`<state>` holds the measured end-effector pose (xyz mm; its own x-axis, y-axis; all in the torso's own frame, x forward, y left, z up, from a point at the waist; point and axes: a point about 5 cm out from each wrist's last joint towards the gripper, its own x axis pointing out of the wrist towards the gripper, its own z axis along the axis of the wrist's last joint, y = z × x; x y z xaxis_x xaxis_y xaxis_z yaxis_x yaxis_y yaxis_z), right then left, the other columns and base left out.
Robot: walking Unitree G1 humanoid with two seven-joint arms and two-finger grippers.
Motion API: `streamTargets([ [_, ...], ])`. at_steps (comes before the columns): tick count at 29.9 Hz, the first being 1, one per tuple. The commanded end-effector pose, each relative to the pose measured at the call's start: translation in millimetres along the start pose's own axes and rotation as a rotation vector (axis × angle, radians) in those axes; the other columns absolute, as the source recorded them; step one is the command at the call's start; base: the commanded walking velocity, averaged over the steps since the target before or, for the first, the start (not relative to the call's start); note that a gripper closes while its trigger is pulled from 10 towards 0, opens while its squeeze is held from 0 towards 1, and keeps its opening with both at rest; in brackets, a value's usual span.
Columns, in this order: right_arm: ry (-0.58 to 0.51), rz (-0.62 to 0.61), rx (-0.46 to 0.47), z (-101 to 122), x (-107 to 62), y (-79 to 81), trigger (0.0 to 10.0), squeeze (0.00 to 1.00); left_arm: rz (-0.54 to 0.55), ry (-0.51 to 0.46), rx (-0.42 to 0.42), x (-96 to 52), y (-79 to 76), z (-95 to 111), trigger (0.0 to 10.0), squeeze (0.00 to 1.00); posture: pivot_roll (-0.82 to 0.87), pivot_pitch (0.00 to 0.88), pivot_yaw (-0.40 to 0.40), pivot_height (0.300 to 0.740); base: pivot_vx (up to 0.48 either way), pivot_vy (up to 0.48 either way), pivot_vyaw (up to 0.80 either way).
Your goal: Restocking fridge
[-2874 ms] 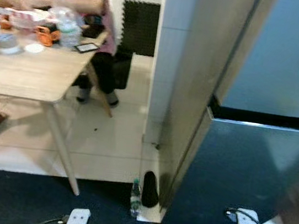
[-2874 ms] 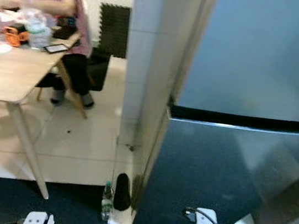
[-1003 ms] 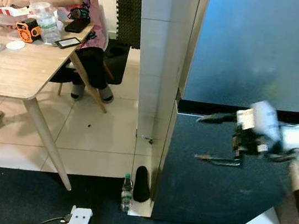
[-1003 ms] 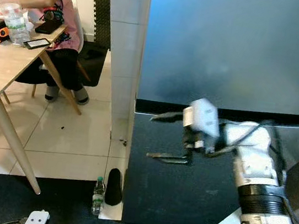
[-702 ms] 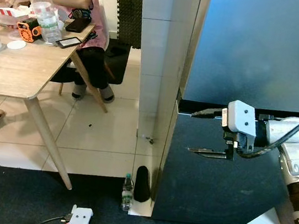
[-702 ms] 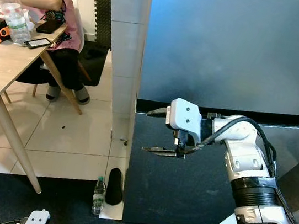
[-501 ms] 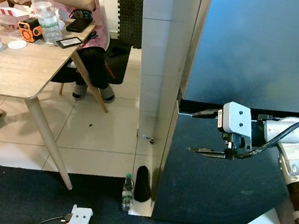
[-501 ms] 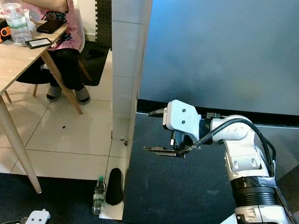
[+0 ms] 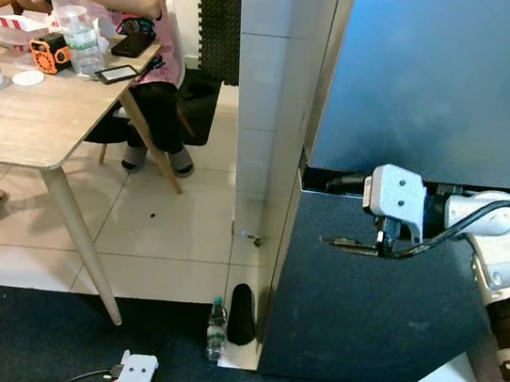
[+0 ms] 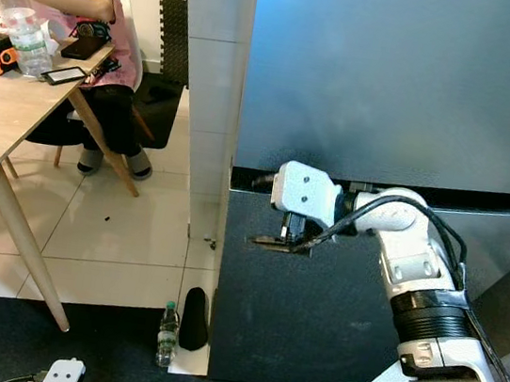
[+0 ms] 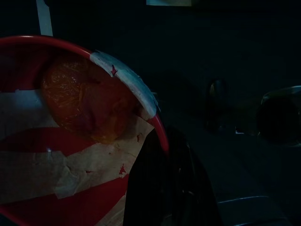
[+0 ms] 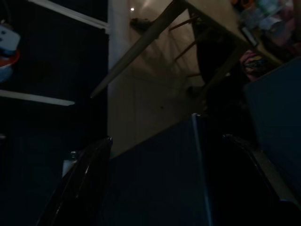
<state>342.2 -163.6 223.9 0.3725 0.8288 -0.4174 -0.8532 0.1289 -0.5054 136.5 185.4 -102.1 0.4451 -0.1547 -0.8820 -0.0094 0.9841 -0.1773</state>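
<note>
Moved leftward and up since the earlier frames: right tool (image 9: 342,213), now reaching across the front of the fridge (image 9: 441,84) with its fingers spread wide, upper finger entering the dark seam (image 9: 501,197) between the upper door (image 9: 451,81) and the lower door (image 9: 363,301), lower finger lying just in front of the lower door's top edge near its left corner. Nothing gripped yet; released, straddling the door edge. Located at right of the scene, beside a tiled pillar (image 9: 267,107): the fridge, both doors shut, long axis vertical, front facing the robot, seam running horizontally left to right. Judged step: hooking the door edge to pull it open. Risks from here: fingers slipping off the smooth edge if closed too shallowly, giving no purchase; pulling the wrong door if the upper finger seats under the upper panel rather than over the lower one; a door swinging left striking the pillar or the small bottle (image 9: 217,328) on the floor at its foot. Left tool (image 11: 174,188) low beside a red bowl (image 11: 70,155) holding something orange; its state cannot be told in the dark. At far left, a wooden surface (image 9: 27,121) with a seated person (image 9: 134,3).
</note>
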Motion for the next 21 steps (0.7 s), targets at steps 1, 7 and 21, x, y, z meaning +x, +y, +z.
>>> streamTargets([
  [1,0.011,-0.049,0.003,-0.6,-1.2,-6.1,10.0,0.0,-0.005,0.037,0.001,-0.4,-2.7,-10.1,10.0,0.0,-0.04,0.0,-0.008,0.74,0.0,0.0,0.0],
  [7,0.216,-0.073,-0.049,-19.2,-1.8,-8.4,10.0,0.0,-0.006,0.037,0.002,-0.1,-3.5,-9.7,10.0,0.0,-0.05,0.0,-0.01,0.74,0.0,0.0,0.0],
  [21,0.325,0.056,-0.06,-31.3,-3.9,3.8,10.0,0.0,-0.004,0.042,0.0,-0.4,-3.1,-11.8,10.0,0.0,-0.05,0.0,-0.01,0.74,0.0,0.0,0.0],
])
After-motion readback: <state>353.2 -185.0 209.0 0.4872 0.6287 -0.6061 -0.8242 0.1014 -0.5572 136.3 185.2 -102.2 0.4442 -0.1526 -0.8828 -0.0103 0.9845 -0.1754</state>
